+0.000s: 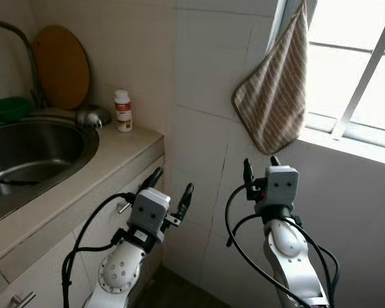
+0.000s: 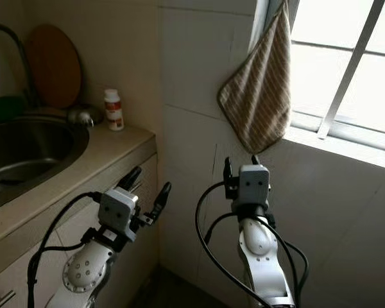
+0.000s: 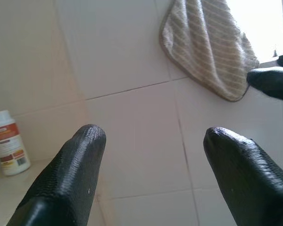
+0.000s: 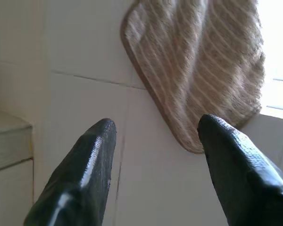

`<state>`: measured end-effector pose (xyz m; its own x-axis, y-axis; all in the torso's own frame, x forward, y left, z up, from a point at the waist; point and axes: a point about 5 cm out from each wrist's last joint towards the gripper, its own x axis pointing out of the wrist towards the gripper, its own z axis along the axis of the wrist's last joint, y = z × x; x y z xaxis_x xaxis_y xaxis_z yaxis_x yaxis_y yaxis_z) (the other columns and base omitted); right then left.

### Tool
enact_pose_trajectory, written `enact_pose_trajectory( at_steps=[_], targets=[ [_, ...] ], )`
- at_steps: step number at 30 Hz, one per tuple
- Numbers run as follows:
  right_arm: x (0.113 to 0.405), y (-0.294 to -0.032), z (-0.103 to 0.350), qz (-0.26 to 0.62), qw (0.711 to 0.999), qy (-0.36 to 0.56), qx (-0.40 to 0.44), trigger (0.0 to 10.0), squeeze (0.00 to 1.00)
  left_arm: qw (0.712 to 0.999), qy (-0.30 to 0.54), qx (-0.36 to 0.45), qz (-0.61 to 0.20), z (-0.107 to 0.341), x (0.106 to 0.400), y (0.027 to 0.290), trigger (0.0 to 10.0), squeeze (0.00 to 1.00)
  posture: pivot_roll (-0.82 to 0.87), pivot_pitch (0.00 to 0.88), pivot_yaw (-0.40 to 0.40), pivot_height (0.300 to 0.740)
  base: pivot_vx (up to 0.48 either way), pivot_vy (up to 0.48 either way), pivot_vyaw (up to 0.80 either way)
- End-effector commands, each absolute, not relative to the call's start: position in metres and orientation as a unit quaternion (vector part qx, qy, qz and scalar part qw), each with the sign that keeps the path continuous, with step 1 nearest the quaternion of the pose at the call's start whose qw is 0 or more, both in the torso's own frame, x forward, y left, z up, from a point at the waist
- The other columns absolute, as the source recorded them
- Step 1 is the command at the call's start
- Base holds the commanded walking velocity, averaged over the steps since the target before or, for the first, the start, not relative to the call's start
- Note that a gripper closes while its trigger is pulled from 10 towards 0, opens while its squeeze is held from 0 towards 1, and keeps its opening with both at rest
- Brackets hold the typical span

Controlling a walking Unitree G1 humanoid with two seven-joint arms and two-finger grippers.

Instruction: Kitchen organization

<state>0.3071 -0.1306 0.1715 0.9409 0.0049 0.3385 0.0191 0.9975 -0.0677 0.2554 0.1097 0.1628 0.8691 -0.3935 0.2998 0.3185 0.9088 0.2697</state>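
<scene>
A brown-and-cream striped terry dish towel (image 1: 273, 96) hangs by one corner from the white window frame (image 1: 346, 115) at about 1 o'clock in the head view, draping over the white tiled wall (image 1: 199, 96) with its lowest corner just below the sill. Directly below it, the right gripper (image 1: 259, 165) is raised and aimed up toward the towel, its jaws apart with nothing between them; in its wrist view the cloth sits straight ahead, near but not touched. The left gripper (image 1: 171, 185) is held up at about 7 o'clock, beside the edge of the beige stone worktop (image 1: 115, 160), jaws likewise spread and empty (its wrist camera catches the towel's bottom corner and two black fingertips of the other gripper at the side). On the worktop, at about 10 o'clock, a small white plastic bottle with a red-and-white label (image 1: 122, 111) stands upright against the wall. Next to it lies a shiny rounded metal object (image 1: 93, 116), perhaps a sink strainer or lid, though the view is too dim to be sure. A round wooden chopping board (image 1: 61, 66) leans upright against the wall behind the stainless steel sink basin (image 1: 32, 154), a curved metal tap (image 1: 25, 51) rises over the basin, and something green (image 1: 9, 108) rests at its far rim.
</scene>
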Motion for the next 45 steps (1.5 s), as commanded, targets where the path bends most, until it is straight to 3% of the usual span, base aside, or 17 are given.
enact_pose_trajectory(
  at_steps=[1,11,17,26,37,45],
  targets=[
    [0.3075,-0.1369,0.1729,-0.012,0.984,-0.175,-0.043,10.0,0.0,0.958,-0.189,0.1,-0.191,0.1681,0.2548,0.1073,10.0,0.0,0.05,0.0,-0.073,0.74,0.0,0.0,0.0],
    [0.308,-0.1361,0.1721,-0.011,0.984,-0.175,-0.045,10.0,0.0,0.952,-0.201,0.107,-0.204,0.1693,0.2527,0.1058,10.0,0.0,0.05,0.0,-0.071,0.74,0.0,0.0,-0.64],
    [0.3083,-0.1355,0.1714,-0.012,0.983,-0.175,-0.045,10.0,0.0,0.949,-0.202,0.106,-0.216,0.1684,0.2524,0.1026,10.0,0.0,0.05,0.0,-0.068,0.74,0.0,-0.454,0.0],
    [0.3091,-0.1349,0.1706,-0.013,0.983,-0.175,-0.045,10.0,0.0,0.951,-0.206,0.088,-0.215,0.1706,0.2536,0.1033,10.0,0.0,0.05,0.0,-0.068,0.74,0.0,0.0,-0.18],
    [0.3102,-0.1346,0.1698,-0.011,0.983,-0.176,-0.047,10.0,0.0,0.952,-0.199,0.069,-0.224,0.1691,0.2527,0.1025,10.0,0.0,0.05,0.0,-0.068,0.74,0.0,0.468,-0.8],
    [0.3097,-0.1348,0.1679,-0.012,0.984,-0.174,-0.049,10.0,0.0,0.951,-0.209,0.074,-0.218,0.1704,0.2516,0.1048,10.0,0.0,0.05,0.0,-0.066,0.74,0.0,0.3,0.0]
  ],
)
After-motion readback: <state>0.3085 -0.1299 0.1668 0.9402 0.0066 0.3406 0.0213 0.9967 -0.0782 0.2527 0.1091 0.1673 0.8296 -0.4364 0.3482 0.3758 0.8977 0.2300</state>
